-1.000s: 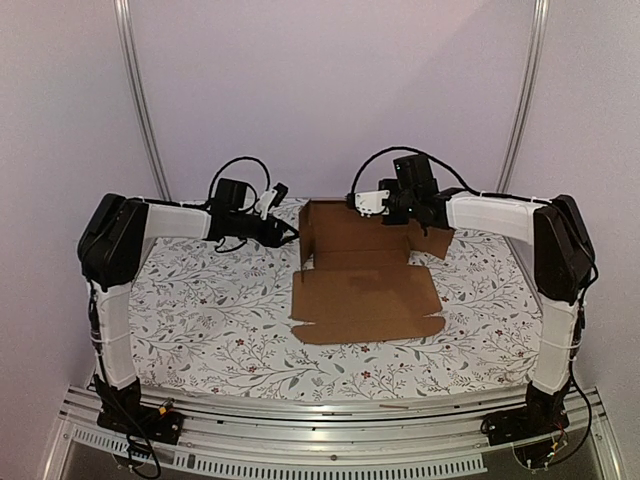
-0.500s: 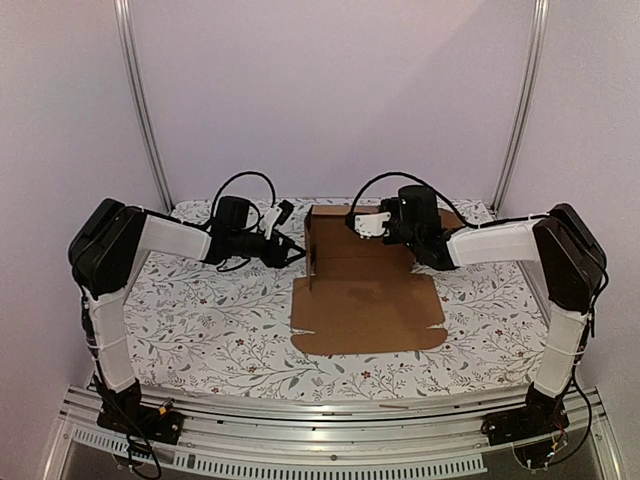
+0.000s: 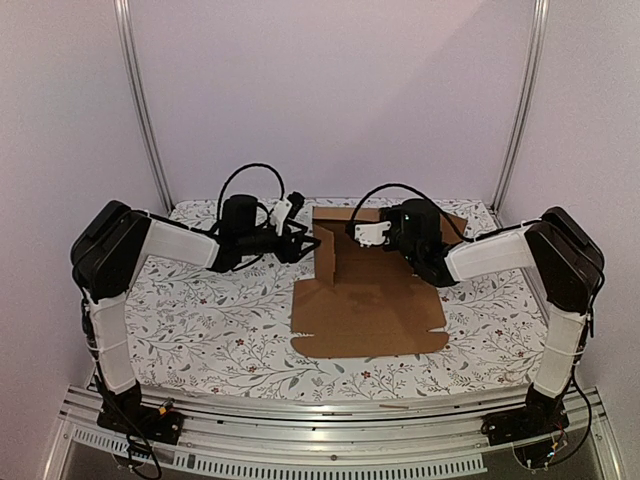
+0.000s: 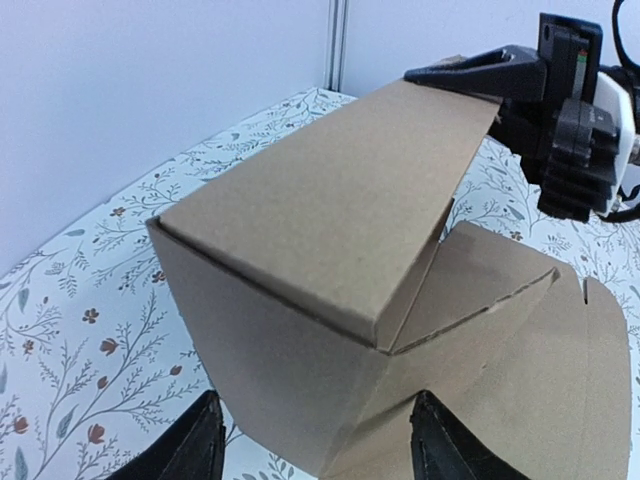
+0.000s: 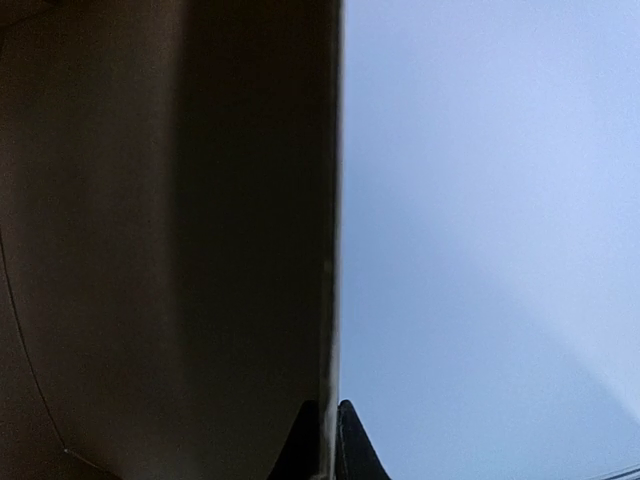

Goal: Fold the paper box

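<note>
When reading outward from the arm bases, find the paper box (image 3: 365,312) mid-table on the flowered tablecloth (image 3: 200,310), with long axis left to right and near panel flat, matte brown corrugated card with die-cut tabs. Just beyond, place the raised left wall immediately right of the left gripper (image 4: 315,445), creased corner dead ahead of wide-spread, empty jaws, so probably the nearer arm for pressing it square. Farthest back, see the right gripper (image 5: 325,435) pinched tight on the thin top edge of the tilted rear flap.

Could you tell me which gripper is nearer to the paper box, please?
Right. The right gripper pinches a raised panel of the paper box; the left gripper stands open around its left corner, not gripping.
</note>
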You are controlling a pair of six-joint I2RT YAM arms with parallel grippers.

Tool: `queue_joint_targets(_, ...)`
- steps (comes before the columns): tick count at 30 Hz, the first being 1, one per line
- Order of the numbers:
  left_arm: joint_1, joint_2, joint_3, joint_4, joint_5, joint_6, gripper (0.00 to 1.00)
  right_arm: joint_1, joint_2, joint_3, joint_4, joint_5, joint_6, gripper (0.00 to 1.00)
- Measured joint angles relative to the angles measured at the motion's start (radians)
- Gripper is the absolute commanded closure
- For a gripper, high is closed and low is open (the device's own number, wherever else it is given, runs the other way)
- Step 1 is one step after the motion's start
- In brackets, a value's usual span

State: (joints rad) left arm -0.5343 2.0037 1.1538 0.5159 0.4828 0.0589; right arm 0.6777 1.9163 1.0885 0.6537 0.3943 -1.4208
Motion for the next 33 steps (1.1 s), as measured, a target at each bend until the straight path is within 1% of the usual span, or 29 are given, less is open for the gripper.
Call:
queue_joint_targets(4, -0.019, 0.006, 0.007, 0.033, -0.034, 0.004, 0.35, 0.005, 0.004, -0.005, 0.018, 0.013, -0.010, 0.93)
queue_joint_targets(7, -0.042, 0.025, 0.023, 0.050, -0.078, 0.010, 0.37, 0.006, 0.004, -0.011, 0.025, 0.021, -0.013, 0.93)
queue_joint_targets(12, -0.076, 0.057, 0.042, 0.092, -0.208, 0.024, 0.41, 0.006, 0.004, -0.027, 0.052, 0.038, -0.023, 0.92)
queue_joint_targets(16, -0.124, 0.068, 0.041, 0.127, -0.345, 0.050, 0.45, 0.006, 0.006, -0.054, 0.102, 0.051, -0.035, 0.91)
queue_joint_targets(19, -0.157, 0.076, 0.027, 0.176, -0.442, 0.070, 0.45, 0.007, 0.019, -0.066, 0.152, 0.067, -0.052, 0.91)
queue_joint_targets(21, -0.173, 0.076, 0.004, 0.217, -0.494, 0.077, 0.41, 0.008, 0.035, -0.068, 0.192, 0.077, -0.067, 0.91)
queue_joint_targets(24, -0.186, 0.076, -0.026, 0.264, -0.543, 0.078, 0.39, 0.011, 0.054, -0.069, 0.233, 0.080, -0.091, 0.85)
queue_joint_targets(26, -0.188, 0.076, -0.034, 0.275, -0.561, 0.074, 0.42, 0.016, 0.055, -0.072, 0.237, 0.078, -0.102, 0.81)
queue_joint_targets(30, -0.187, 0.076, -0.035, 0.285, -0.576, 0.061, 0.52, 0.021, 0.054, -0.082, 0.238, 0.071, -0.117, 0.81)
queue_joint_targets(33, -0.184, 0.076, -0.035, 0.291, -0.583, 0.045, 0.58, 0.021, 0.051, -0.087, 0.239, 0.066, -0.128, 0.81)
